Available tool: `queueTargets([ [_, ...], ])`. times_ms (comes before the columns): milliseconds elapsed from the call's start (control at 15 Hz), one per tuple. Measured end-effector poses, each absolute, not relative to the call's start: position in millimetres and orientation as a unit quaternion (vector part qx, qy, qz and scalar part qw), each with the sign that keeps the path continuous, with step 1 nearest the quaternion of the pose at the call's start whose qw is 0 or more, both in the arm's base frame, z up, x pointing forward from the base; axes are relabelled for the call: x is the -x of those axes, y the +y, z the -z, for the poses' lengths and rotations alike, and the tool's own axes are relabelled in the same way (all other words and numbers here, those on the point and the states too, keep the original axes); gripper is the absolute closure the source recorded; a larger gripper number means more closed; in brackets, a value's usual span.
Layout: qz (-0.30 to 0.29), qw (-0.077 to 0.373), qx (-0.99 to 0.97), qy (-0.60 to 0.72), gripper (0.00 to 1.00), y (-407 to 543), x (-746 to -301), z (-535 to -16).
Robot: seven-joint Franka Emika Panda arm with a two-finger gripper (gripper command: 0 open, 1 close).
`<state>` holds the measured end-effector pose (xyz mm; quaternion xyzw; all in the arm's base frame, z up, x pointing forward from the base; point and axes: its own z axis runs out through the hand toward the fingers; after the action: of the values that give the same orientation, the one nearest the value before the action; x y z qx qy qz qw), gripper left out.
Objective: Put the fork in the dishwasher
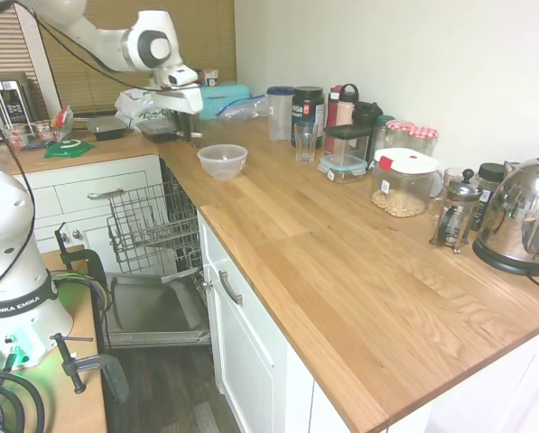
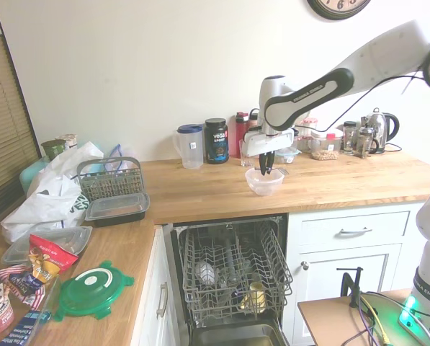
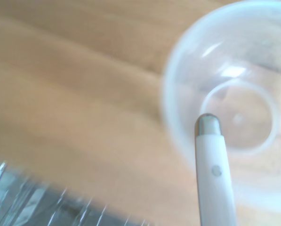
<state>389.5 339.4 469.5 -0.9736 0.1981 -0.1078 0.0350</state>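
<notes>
White-handled and roughly level, the fork (image 3: 214, 174) hangs high on the dishwasher side of the clear bowl (image 2: 264, 182), pinched in the closed gripper (image 2: 266, 170). Below the counter (image 2: 330, 184) beside the bowl, the dishwasher (image 2: 233, 270) stands open, rack out. Good practice: lift clear of the bowl's rim, then lower slowly between the wires.

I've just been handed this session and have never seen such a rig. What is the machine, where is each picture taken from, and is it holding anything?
It is one white robot arm with a two-finger gripper. Two pictures come from room cameras on opposite sides; the blurry close-up comes from a camera on its wrist. On the wooden counter stands a clear plastic bowl, with jars and a kettle further along. The gripper hangs high on the dishwasher side of that bowl. The wrist view shows a white handle, probably the fork, in front of the bowl. Below, the dishwasher stands open, rack pulled out.
</notes>
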Motion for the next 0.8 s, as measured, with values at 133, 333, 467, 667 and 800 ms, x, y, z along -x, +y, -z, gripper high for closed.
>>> queueTargets([
  [133,0.122,0.019,0.976,0.178,1.00,350.4,-332.9,-461.6],
  [333,0.136,-0.013,0.979,0.154,1.00,377.4,-282.1,-419.5],
  [467,0.133,-0.027,0.979,0.154,1.00,392.8,-281.9,-382.8],
  [667,0.104,-0.026,0.979,0.171,1.00,413.2,-315.9,-331.7],
  [800,0.078,-0.014,0.982,0.170,1.00,438.1,-328.1,-302.6],
])
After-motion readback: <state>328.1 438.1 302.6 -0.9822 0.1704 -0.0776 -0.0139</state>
